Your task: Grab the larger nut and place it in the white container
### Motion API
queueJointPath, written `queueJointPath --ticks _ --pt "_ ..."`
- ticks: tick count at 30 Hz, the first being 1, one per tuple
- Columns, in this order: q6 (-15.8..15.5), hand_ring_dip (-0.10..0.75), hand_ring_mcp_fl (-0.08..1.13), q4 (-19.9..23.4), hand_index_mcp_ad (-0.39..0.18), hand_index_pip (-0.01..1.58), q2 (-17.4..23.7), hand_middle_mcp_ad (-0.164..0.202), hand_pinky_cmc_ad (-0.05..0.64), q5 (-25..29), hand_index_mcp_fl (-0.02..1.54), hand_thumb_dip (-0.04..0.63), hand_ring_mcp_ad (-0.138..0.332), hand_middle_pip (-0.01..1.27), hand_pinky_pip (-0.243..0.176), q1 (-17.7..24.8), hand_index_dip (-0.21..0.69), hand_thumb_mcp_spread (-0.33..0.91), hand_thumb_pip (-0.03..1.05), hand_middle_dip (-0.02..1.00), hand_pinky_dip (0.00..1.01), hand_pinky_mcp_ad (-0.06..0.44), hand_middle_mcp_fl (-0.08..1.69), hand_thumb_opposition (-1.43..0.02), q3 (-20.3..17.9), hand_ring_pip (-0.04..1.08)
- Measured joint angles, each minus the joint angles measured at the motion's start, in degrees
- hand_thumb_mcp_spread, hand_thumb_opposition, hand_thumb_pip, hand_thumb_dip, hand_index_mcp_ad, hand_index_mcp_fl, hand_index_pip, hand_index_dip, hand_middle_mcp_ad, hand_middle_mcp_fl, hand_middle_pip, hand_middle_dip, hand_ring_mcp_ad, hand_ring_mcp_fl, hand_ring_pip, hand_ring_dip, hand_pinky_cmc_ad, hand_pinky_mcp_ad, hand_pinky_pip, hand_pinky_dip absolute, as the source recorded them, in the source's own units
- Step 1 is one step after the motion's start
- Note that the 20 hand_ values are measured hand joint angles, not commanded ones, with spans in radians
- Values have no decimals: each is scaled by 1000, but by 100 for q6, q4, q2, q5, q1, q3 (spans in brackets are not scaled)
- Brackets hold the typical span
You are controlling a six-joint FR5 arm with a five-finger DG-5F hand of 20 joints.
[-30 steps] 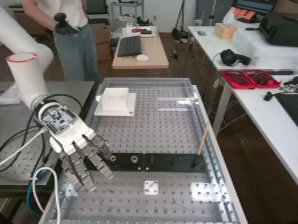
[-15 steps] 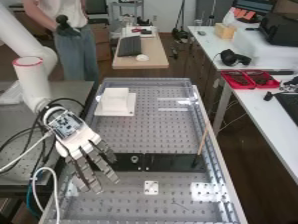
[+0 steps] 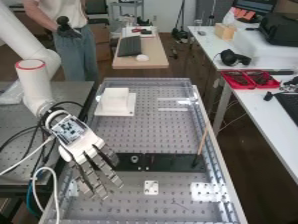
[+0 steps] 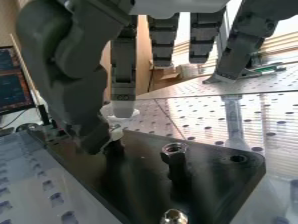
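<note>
Grasp and placement outstanding: hand (image 3: pixel 82 146) open, fingers nearly straight, holding nothing; nut (image 4: pixel 175 148) upon black plate (image 4: pixel 141 167); white container (image 3: pixel 115 98) near desk's (image 3: pixel 143 134) far-left corner.

Bright glare patches on perforated bench (image 3: pixel 151 206).

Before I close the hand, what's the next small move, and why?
Probably shift the hand until thumb and fingers straddle the nut nearest the thumb on the black plate. The fingers look straight, and the thumb's tip hangs right at that nut with no gap to be seen. Whether it's the larger one, I can't tell.
</note>
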Motion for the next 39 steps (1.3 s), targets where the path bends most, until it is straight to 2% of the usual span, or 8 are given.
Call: queueJointPath --ticks 7,16,19,39 --pt "0 75 -2 11 -117 1560 -23 75 347 -103 38 220 178 126 -108 -52 98 387 646 190 545 278 7 -911 14 110" --pt "8 75 -2 116 -120 1560 -34 75 347 -111 215 220 180 126 -108 -45 89 387 646 190 545 278 7 -911 -27 110" --pt "13 75 -2 117 -117 1557 -24 75 347 -98 215 220 180 126 -108 -30 77 387 700 190 545 279 7 -911 -47 110" --pt "85 75 0 40 -119 1557 -82 75 347 -137 215 225 180 127 -110 -37 73 384 700 190 565 279 7 -911 15 115"
